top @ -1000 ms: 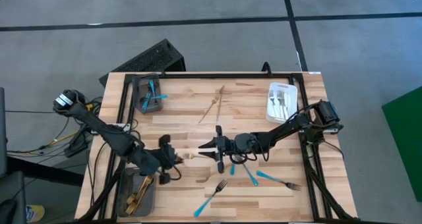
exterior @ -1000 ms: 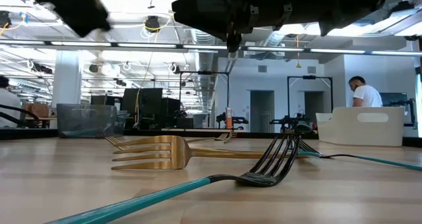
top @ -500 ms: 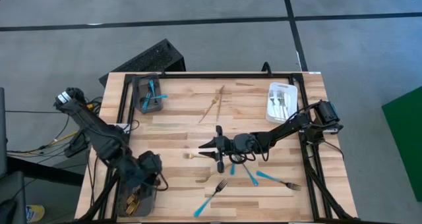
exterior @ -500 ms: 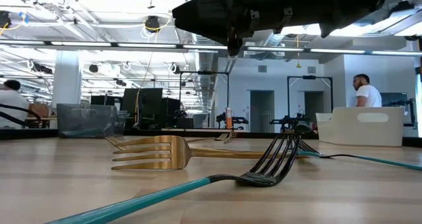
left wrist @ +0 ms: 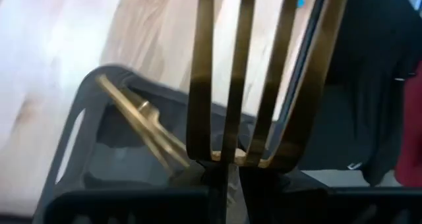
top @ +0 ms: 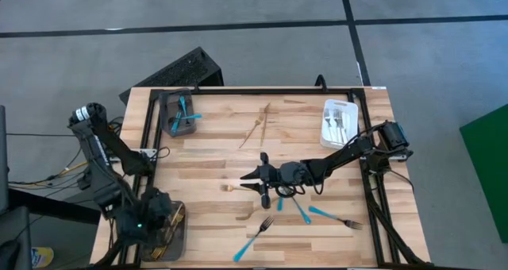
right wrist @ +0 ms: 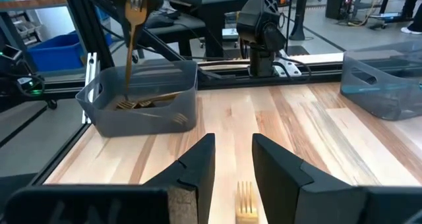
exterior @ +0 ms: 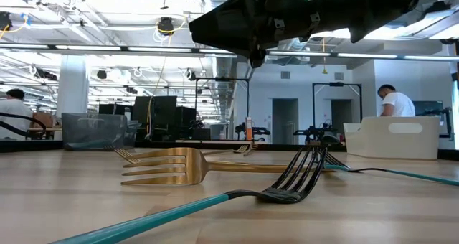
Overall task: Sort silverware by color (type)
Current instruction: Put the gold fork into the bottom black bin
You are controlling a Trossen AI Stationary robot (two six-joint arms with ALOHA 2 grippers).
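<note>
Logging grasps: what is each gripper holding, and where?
Left gripper holds a gold fork by its handle, over the grey tray. Right gripper holds nothing.

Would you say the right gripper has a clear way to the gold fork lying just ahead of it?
Probably yes: the right gripper is open, and the gold fork lies on bare table between its fingers, with nothing in between.

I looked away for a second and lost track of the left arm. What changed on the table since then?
The left claw carried a gold fork from the table's middle back over the grey tray of gold pieces at the near left corner, still gripping it, tines up. The right claw stayed open above another gold fork; the loose silverware did not move.
</note>
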